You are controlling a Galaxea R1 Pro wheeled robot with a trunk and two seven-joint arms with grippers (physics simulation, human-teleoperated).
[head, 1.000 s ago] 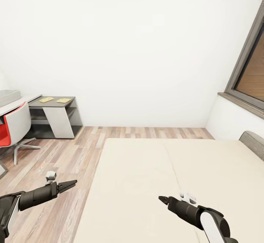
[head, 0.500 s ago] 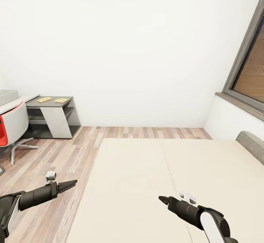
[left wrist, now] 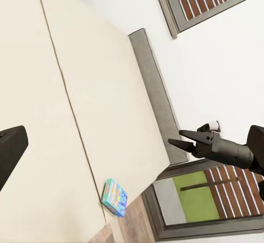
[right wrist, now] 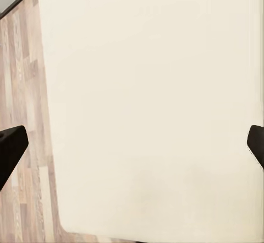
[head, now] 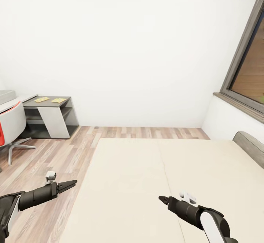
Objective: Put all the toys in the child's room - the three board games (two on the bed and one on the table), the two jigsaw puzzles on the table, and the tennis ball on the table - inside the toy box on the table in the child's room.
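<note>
Two jigsaw puzzles (head: 41,99) (head: 58,100) lie flat on the low dark section of the table (head: 49,107) at the far left. A corner of the grey toy box (head: 5,96) shows on the lighter desk top at the picture's edge. In the left wrist view a blue board game (left wrist: 115,197) lies on the bed (head: 146,169) near its edge. My left gripper (head: 72,182) hangs open over the floor beside the bed. My right gripper (head: 161,198) (right wrist: 132,144) (left wrist: 174,141) is open and empty above the mattress. The tennis ball is out of view.
A red and white swivel chair (head: 11,125) stands in front of the desk. Wood-plank floor (head: 66,151) runs between bed and table. A dark-framed window (head: 249,78) fills the right wall, above the grey bed frame (head: 249,145).
The whole picture has shifted left, so the camera has moved to the right. Both arms keep the same pose in the view.
</note>
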